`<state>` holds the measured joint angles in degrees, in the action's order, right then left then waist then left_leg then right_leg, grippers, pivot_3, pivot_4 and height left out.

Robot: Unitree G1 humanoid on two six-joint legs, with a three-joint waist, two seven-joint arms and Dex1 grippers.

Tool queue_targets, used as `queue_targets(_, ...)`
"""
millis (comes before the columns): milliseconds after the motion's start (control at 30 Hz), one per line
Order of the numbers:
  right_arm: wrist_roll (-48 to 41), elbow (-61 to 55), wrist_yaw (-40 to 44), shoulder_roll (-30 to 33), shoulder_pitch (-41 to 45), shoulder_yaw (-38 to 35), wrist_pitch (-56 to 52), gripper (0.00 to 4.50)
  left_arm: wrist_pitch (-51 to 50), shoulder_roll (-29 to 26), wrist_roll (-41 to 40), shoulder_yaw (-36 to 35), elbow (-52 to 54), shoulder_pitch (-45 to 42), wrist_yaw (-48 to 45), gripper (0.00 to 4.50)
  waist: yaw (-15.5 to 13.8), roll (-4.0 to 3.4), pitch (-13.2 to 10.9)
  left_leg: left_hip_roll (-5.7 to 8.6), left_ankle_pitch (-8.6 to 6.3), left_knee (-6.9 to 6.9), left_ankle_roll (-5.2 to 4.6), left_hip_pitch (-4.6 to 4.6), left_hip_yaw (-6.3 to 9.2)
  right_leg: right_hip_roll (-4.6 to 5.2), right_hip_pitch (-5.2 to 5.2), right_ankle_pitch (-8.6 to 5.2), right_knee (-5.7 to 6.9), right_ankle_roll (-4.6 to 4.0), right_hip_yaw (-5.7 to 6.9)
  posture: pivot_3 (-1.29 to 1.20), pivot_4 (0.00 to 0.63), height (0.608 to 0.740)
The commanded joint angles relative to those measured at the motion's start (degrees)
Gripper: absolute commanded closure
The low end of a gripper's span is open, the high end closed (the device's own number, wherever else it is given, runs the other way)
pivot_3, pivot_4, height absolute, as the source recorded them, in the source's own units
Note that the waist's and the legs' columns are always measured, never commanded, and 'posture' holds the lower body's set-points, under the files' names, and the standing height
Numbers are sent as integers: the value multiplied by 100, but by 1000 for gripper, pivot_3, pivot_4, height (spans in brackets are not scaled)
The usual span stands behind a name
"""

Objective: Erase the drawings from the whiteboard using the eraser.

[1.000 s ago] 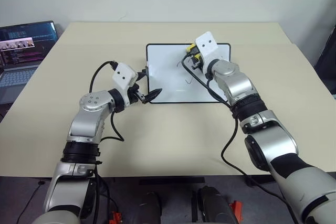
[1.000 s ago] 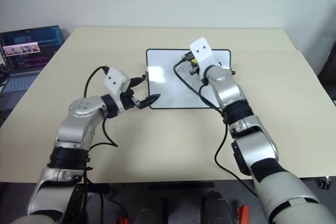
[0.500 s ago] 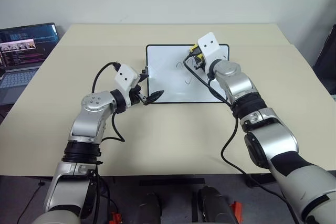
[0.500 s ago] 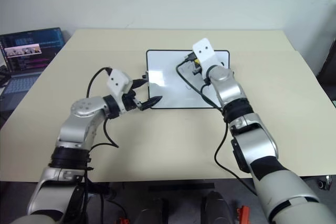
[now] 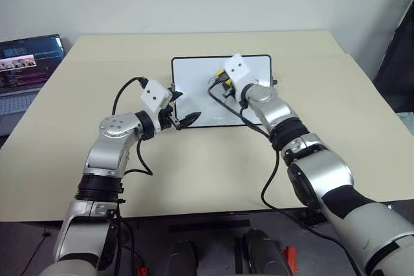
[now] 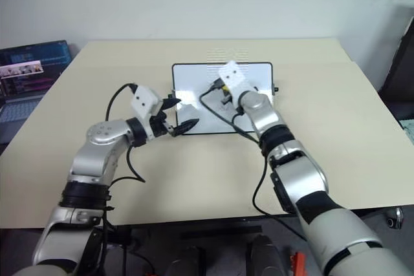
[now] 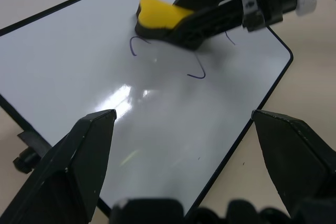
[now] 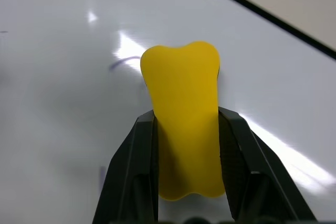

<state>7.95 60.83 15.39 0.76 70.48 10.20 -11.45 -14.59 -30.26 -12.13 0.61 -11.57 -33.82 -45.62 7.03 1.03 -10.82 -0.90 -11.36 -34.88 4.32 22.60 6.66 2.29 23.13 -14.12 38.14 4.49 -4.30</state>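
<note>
Since a second ago the right gripper (image 8: 185,129) has swung from the whiteboard's (image 5: 194,82) far right part toward its middle, carrying the eraser (image 8: 184,124) along; the left gripper (image 5: 183,119) has stayed where it was. The camera has also shifted, so the board now sits a little further left in the head views.

Taking the whiteboard as the landmark: the right gripper is clenched on the yellow eraser, one black finger (image 8: 134,166) on each long side, and the block's dark underside is down at the white surface near the board's centre, though actual contact is hard to confirm. The drawings (image 7: 197,73) are thin dark hooks and curves; one curl lies just beside the eraser's front end, another hook sits a little nearer the board's near edge, and a short stroke shows close by the right gripper's fingers.

The left gripper stands with its fingers spread wide, grasping nothing, at the board's near left corner, its tips just over the black frame. The board lies flat on the beige table (image 5: 194,159), with a laptop (image 5: 26,63) well off past the board's left side.
</note>
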Motion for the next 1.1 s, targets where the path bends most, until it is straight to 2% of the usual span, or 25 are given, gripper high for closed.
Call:
queue_targets(33, 113, 103, 173, -219, -26, 132, -37, 3325, 29, -83, -4, -114, 236, -15, 31, 0, 10, 0, 0, -2, 0, 0, 0, 0, 1, -2, 0, 0, 0, -1, 0, 0, 150, 740)
queue_targets(233, 159, 67, 264, -303, -8, 196, -29, 3326, 27, -96, -1, -122, 238, -14, 33, 0, -3, 0, 0, -2, 0, 1, 0, 11, 3, -3, 4, 0, -7, -1, 0, 0, 150, 740)
queue_targets(567, 80, 86, 25, 225, 339, -140, -18, 3326, 18, -117, -6, -121, 243, -39, 12, 0, -114, 0, -1, 0, 1, 1, 0, 17, 10, -3, 6, 9, -7, -16, 5, 0, 150, 740)
queue_targets(667, -208, -1025, 819, 652, 208, -281, -81, 3326, -26, -137, -84, -143, 309, -66, -47, 0, -187, -2, -5, 1, 1, 0, 1, 29, 14, -3, 8, 10, -17, -16, 9, 0, 150, 740)
queue_targets(767, -608, -2648, 1639, 981, -312, -298, -710, 3326, -187, -216, -283, -229, 503, -59, -207, 0, -196, -3, -6, 1, -1, 5, 3, 43, 16, -1, 20, 15, -23, -25, 12, 0, 150, 740)
queue_targets(967, -1276, -5411, 2435, 1924, -1289, -613, -2044, 3327, -489, -495, -538, -306, 717, -80, -596, 0, -210, -3, -6, -1, -10, 33, 12, 45, 21, 1, 30, -17, -23, -40, 22, 0, 150, 740)
queue_targets(1100, -1458, -6248, 2842, 2640, -1769, -571, -2552, 3327, -761, -726, -729, -254, 872, -74, -959, 0, -224, -2, -7, 2, -12, 33, 15, 49, 20, 7, 29, -23, -27, -37, 25, 0, 150, 740)
